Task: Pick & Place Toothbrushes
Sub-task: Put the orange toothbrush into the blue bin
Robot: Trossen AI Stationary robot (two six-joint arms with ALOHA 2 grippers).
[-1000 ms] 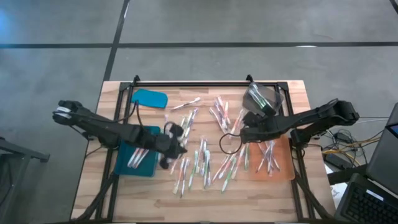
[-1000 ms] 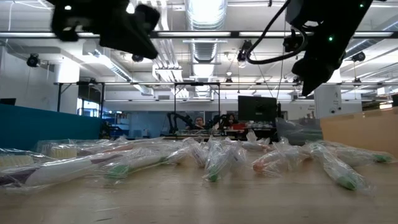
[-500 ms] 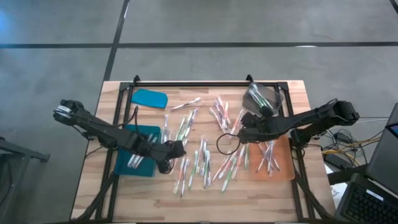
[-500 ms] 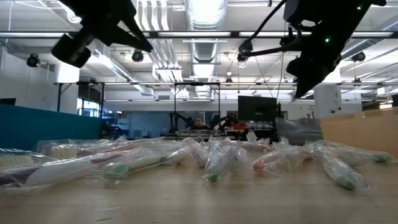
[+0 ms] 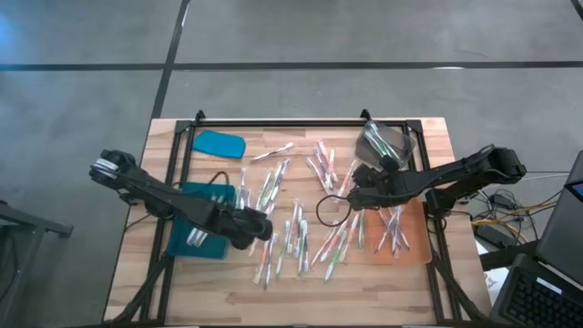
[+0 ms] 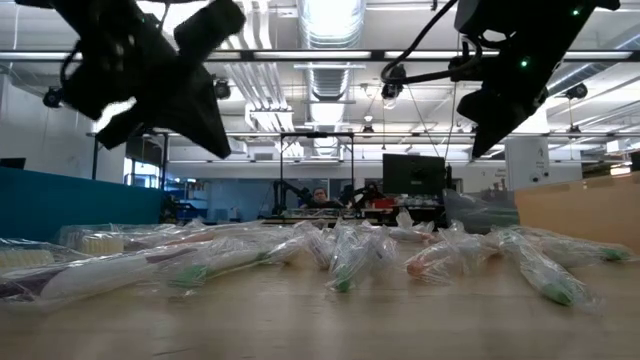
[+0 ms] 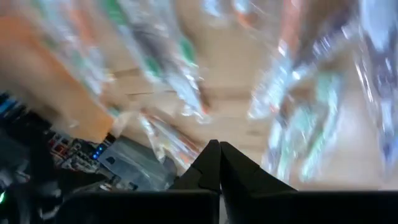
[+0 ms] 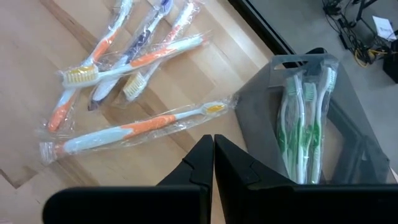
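So the left gripper [image 5: 264,227] has its jaws pressed together on nothing, just off the teal tray's [image 5: 185,244] edge, above the toothbrushes [image 5: 301,232] scattered over the wooden table [image 5: 410,273]. They're thin sticks in crinkly clear wrappers, with green or orange bits. Beyond that pile from the tray, the right gripper [image 5: 348,199] is closed and empty too, near the grey tray [image 8: 348,143] holding green brushes.

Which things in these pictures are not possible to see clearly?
- Left wrist view: the toothbrushes are smeared by motion blur; colours only.
- High view: whether the left gripper holds anything; too small.
- Low view: the teal tray is cut off by the left edge.
- Right wrist view: the grey tray runs past the edge.
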